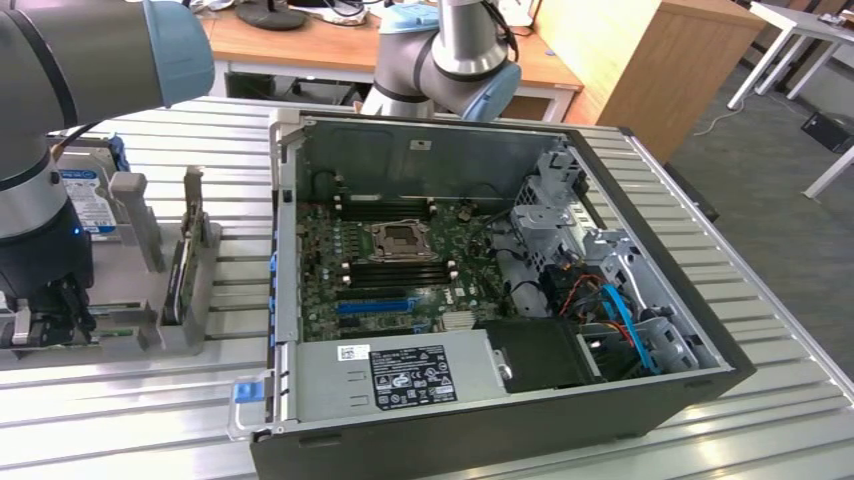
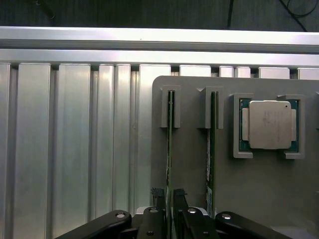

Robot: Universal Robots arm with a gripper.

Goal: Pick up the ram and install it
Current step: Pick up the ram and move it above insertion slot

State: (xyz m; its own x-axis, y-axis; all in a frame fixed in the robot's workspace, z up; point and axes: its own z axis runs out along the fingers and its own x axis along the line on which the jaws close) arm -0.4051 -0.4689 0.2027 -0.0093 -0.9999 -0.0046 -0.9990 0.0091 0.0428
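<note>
The arm's gripper hangs low over a grey parts holder, at what may be the ram, beside an open computer case on a slatted table.

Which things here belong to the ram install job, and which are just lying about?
Job: gripper, the ram nearest it, grey holder, motherboard in the open computer case.
Lying about: second ram stick, processor, hard drive, power supply.
</note>
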